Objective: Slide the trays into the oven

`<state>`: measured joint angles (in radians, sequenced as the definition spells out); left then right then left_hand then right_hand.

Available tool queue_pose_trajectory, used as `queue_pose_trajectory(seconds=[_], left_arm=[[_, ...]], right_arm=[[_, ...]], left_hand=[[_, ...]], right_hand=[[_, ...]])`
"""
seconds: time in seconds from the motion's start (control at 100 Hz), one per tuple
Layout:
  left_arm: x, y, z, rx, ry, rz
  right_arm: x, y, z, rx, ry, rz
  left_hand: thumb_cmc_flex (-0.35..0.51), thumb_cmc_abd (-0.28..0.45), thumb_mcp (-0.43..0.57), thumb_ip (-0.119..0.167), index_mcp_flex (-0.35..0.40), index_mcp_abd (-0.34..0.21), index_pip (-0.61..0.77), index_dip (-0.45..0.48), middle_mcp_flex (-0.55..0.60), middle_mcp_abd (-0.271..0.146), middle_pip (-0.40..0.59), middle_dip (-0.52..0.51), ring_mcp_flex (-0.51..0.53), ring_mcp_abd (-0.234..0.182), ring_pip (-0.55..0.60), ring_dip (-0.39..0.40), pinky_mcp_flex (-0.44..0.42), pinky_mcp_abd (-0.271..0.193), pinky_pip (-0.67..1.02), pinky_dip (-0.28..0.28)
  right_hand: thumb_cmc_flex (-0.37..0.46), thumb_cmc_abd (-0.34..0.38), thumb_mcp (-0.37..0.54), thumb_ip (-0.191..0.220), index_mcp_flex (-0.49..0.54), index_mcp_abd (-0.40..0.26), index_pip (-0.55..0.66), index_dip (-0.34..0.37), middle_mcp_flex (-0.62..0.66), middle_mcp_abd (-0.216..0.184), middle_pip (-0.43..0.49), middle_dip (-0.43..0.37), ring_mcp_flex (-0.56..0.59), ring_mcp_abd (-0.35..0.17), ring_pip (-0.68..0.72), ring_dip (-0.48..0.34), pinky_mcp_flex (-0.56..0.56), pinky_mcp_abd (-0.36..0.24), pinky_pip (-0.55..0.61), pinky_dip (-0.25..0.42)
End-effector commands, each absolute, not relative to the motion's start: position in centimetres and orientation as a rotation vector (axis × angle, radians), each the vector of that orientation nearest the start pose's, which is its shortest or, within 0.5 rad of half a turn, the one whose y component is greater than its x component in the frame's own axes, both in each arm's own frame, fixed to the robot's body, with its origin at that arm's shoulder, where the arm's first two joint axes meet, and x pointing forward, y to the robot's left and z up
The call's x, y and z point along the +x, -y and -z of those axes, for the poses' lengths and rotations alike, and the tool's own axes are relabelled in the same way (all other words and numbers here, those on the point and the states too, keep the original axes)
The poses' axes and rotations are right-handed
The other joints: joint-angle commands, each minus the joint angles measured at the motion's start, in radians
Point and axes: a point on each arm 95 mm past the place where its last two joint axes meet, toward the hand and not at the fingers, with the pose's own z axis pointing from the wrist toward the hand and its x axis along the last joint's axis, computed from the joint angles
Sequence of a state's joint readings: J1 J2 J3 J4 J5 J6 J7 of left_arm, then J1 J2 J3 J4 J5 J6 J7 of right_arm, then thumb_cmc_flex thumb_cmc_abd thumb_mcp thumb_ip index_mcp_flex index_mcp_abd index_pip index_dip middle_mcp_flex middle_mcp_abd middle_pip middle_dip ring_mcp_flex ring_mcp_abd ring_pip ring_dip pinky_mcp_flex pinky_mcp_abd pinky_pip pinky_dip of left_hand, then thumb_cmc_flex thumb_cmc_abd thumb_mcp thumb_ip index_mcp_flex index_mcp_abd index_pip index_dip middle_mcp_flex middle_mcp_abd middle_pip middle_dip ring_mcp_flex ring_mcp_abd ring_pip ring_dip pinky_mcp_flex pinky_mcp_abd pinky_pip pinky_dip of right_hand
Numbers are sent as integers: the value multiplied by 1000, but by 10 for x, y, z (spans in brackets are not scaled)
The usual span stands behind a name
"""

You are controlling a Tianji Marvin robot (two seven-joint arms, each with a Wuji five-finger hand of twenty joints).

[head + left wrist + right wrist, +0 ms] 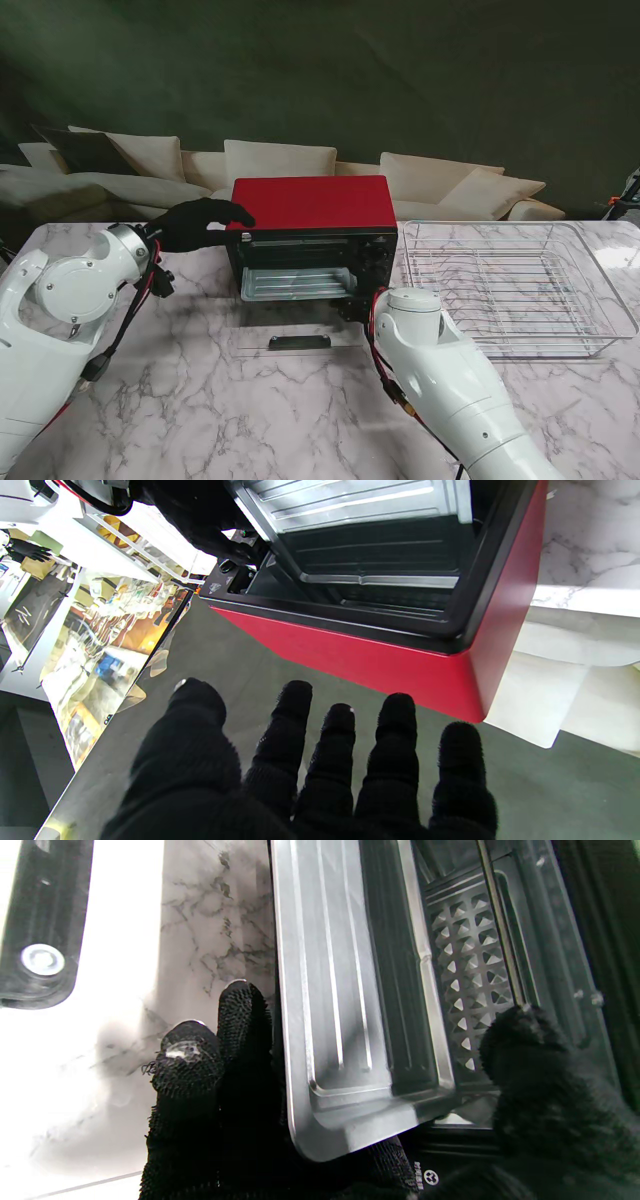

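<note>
**Q:** Where did your ribbed silver metal tray (297,283) sit?

**A:** Partly inside the red box-shaped toaster oven (313,203), its front edge jutting from the open mouth over the lowered glass door with the black handle (299,342).

**Q:** And your hands?

**A:** Your black-gloved right hand (320,1120) was opening around the tray's near corner, fingers under, thumb over. Your black-gloved left hand (196,224) lay spread, holding nothing, at the oven's top left corner. A clear plastic bin with a wire rack (520,285) stood right of the oven.
</note>
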<state>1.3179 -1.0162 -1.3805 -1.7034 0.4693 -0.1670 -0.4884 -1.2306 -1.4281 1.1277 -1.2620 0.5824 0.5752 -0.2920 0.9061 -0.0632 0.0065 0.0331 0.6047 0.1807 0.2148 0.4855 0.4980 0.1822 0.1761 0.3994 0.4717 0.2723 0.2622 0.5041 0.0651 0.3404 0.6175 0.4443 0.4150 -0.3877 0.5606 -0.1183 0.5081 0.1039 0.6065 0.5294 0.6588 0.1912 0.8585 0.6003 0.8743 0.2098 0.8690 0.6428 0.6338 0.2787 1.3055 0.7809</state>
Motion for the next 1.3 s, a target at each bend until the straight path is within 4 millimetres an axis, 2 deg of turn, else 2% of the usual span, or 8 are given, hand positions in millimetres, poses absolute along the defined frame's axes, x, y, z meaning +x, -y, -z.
queue_pose_trajectory(seconds=[0.0, 0.07, 0.23, 0.47, 0.52, 0.74, 0.92, 1.29], left_arm=[[457, -31, 177, -1349, -1628, 1820], [457, -31, 177, -1349, -1628, 1820], [456, -31, 176, -1346, -1625, 1823], [456, -31, 176, -1347, -1626, 1822], [456, -31, 176, -1347, -1625, 1823], [456, -32, 176, -1343, -1623, 1826], [456, -32, 176, -1343, -1621, 1827], [455, -32, 176, -1342, -1616, 1831]], right_arm=[[465, -73, 384, -2774, 67, 1194], [465, -72, 383, -2767, 65, 1186], [464, -68, 385, -2772, 92, 1168], [463, -64, 386, -2780, 115, 1163], [463, -61, 385, -2778, 118, 1152], [456, -56, 377, -2778, 129, 1148], [448, -52, 370, -2750, 125, 1174], [432, -50, 352, -2694, 145, 1223]], left_hand=[[19, 35, -24, -10, 21, -17, 7, 8, -5, -9, -3, -6, -8, -9, -8, -2, -13, -15, -20, 7], [18, 34, -24, -10, 20, -15, 7, 8, -5, -8, -3, -6, -9, -7, -8, -2, -13, -15, -20, 7], [18, 35, -24, -10, 22, -17, 8, 8, -5, -8, -3, -6, -8, -8, -8, -2, -12, -14, -20, 7], [18, 33, -24, -10, 22, -16, 7, 8, -6, -7, -3, -6, -9, -7, -8, -2, -13, -15, -20, 6], [19, 34, -23, -10, 21, -16, 7, 8, -6, -7, -4, -6, -10, -8, -9, -2, -13, -15, -21, 6], [18, 34, -24, -10, 22, -16, 8, 8, -6, -7, -4, -6, -9, -7, -8, -2, -13, -14, -21, 6], [19, 34, -24, -10, 22, -16, 7, 8, -6, -8, -4, -6, -9, -7, -9, -2, -13, -14, -22, 5], [19, 32, -24, -10, 23, -15, 8, 8, -5, -7, -3, -6, -8, -7, -8, -2, -12, -14, -21, 6]], right_hand=[[-9, 12, -28, 10, -73, -21, -17, 4, -21, 2, -26, -14, -25, 14, -29, -21, -134, 197, -34, -22], [20, 25, -49, 15, -76, -19, -26, 1, -25, 4, -33, -26, -27, 16, -47, -24, -140, 201, -43, -34], [-7, 29, -73, 17, -118, -16, -84, -30, -91, -4, -106, -78, -95, 13, -116, -44, -171, 196, -62, -51], [-19, 43, -108, 19, -138, -17, -103, -38, -168, -17, -124, -91, -175, -1, -150, -48, -226, 191, -82, -56], [-14, 59, -145, 26, -152, -21, -115, -38, -204, -22, -133, -102, -212, -9, -167, -47, -269, 204, -111, -62], [4, 95, -210, 35, -197, -10, -183, -69, -267, -25, -228, -179, -295, 3, -373, -150, -353, 231, -241, -148], [20, 100, -226, 39, -195, 6, -200, -79, -276, -18, -249, -209, -288, 19, -424, -177, -353, 226, -258, -171], [57, 135, -274, 48, -239, 49, -269, -114, -368, -2, -310, -292, -352, 23, -585, -272, -409, 209, -336, -281]])
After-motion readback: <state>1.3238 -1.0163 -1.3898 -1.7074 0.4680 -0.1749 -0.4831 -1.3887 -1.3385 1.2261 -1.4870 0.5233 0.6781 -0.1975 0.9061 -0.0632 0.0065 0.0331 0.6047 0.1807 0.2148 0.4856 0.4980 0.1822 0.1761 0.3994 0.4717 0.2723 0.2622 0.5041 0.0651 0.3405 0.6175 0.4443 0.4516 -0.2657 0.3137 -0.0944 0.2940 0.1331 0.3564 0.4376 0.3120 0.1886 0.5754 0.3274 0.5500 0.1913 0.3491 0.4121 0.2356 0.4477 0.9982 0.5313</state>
